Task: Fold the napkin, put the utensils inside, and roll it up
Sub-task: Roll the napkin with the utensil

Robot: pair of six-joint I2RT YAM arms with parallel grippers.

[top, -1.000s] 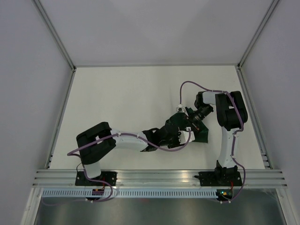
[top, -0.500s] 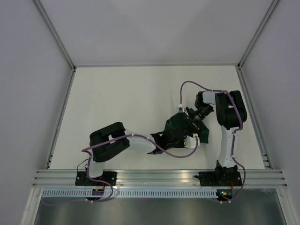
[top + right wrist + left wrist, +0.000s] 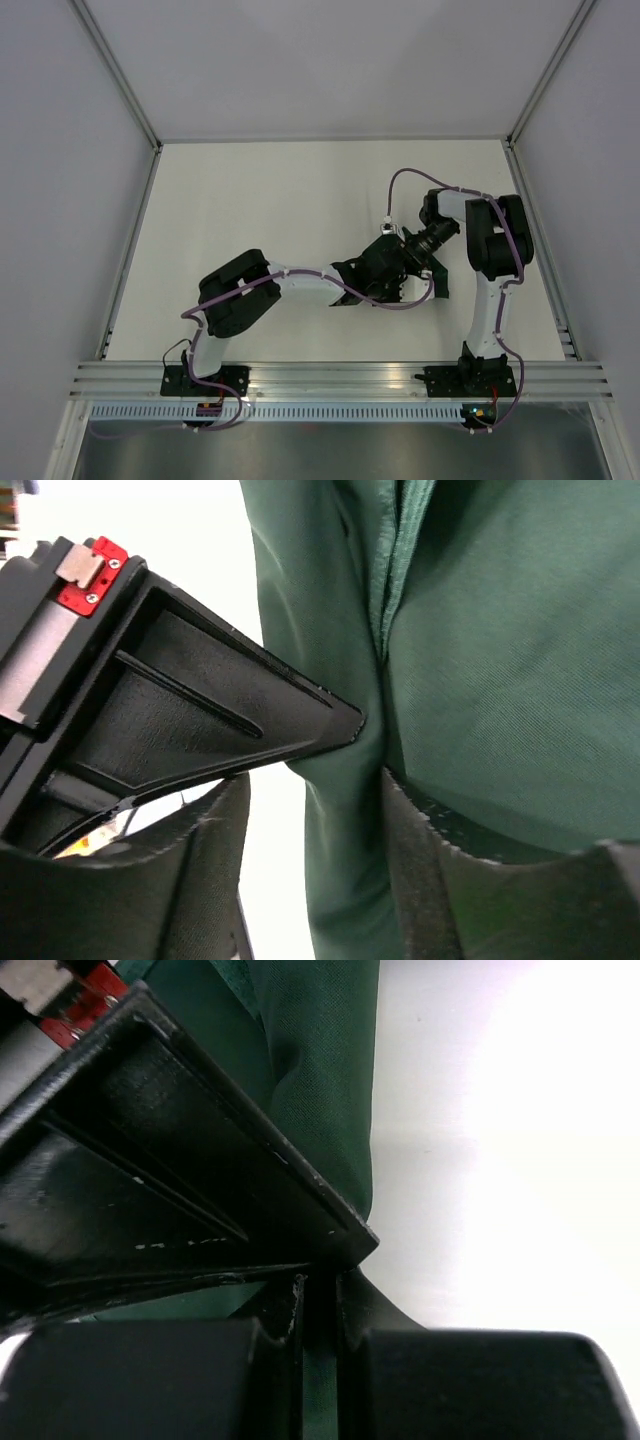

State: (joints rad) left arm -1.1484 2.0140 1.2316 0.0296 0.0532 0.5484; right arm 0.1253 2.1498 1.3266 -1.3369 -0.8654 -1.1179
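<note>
Your left fingers (image 3: 480, 1380) are closed on the napkin (image 3: 325, 1080). In the left wrist view the two black pads leave only a thin slit, and a strip of green cloth sits in this slit. From there the cloth spreads wide beyond the fingertips, with a fold along its right edge that runs roughly in the direction in which the fingers point. Over the left part of the cloth you see one of your right fingers (image 3: 150, 1160), black with a small red part; its tip is at the edge of the cloth, just ahead of the pads. To the right of the cloth there is bare white tabletop (image 3: 520, 1160).

The top view gives what the wrist views do not. The left arm (image 3: 300, 285) reaches far to the right and meets the right arm (image 3: 485, 290) over the right half of the tabletop. In that view, however, the napkin is almost hidden under the two wrists and looks nearly black, so you cannot read its shape or its axis from above.

The right wrist view shows much more cloth. A fold of the napkin passes between the right fingers (image 3: 430, 880) and spreads wide beyond them, with a crease running away from the fingertips. These fingers stand apart, and white tabletop shows between the left pad and the fold. They do not pinch the cloth.
</note>
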